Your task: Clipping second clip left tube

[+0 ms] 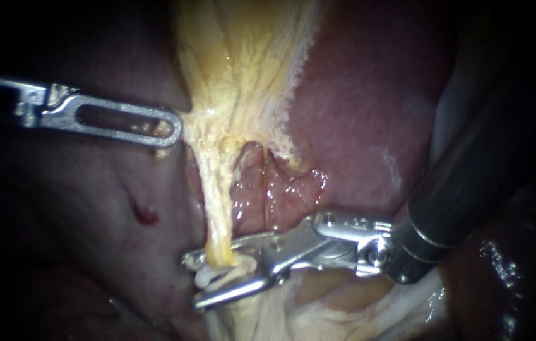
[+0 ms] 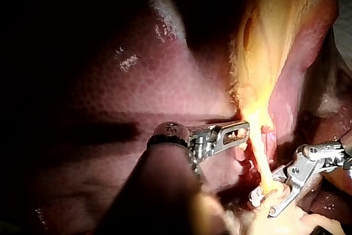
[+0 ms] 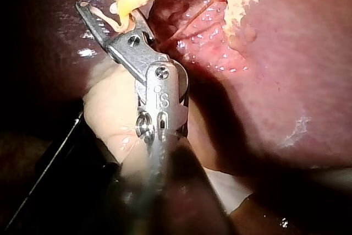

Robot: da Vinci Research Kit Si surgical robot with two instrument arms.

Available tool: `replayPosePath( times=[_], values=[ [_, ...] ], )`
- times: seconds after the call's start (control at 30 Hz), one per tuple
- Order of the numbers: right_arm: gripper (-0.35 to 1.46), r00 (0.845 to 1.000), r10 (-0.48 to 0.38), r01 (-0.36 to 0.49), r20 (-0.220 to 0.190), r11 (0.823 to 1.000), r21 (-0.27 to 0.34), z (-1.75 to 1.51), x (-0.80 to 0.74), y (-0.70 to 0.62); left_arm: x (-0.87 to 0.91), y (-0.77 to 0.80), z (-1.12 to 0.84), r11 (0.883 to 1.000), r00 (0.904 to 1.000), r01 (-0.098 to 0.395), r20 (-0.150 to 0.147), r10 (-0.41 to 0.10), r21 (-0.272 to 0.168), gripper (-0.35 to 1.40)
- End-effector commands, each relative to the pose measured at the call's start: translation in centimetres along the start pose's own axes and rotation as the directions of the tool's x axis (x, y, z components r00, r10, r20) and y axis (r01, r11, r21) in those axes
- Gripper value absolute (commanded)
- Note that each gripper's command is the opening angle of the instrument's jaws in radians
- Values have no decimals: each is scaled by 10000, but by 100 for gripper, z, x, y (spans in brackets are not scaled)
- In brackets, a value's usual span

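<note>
The left tube (image 1: 214, 208), a thin, glistening yellow strand stretched over the dark red liver (image 1: 356, 113), is straddled low down by the right instrument (image 1: 192, 282), whose pincer stands open, one jaw to each side. The fibrous yellow tissue sheet (image 1: 242, 57) above is clamped in the left instrument's (image 1: 170, 129) closed pincer. The tube is judged soft, slippery and easily torn; it is best taken squarely across, not pulled.

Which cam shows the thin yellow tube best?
Endoscope view: thin yellow tube shows full-length, from yellow fatty tissue down to the metal right instrument. Left wrist view: glare-washed. Right wrist view: only its lower end.
</note>
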Motion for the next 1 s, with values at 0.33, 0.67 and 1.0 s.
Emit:
replayPosePath(
  times=[0.33, 0.67, 1.0],
  values=[
    [-4, 10000, 10, -10, 13, 10000, 31, -5, -2, 3, 1, 1, 1, 10000, 10000, -4, 8, 4, -5, -35],
    [-35, 10000, 88, -87, -21, 9999, 99, -9, -3, 2, 1, 2, 2, 10000, 10000, -8, 9, 8, -6, -35],
    [-35, 9999, 141, -141, -27, 9998, 105, -9, -4, 3, 1, 3, 2, 10000, 10000, -8, 9, 8, -6, -35]
  ],
)
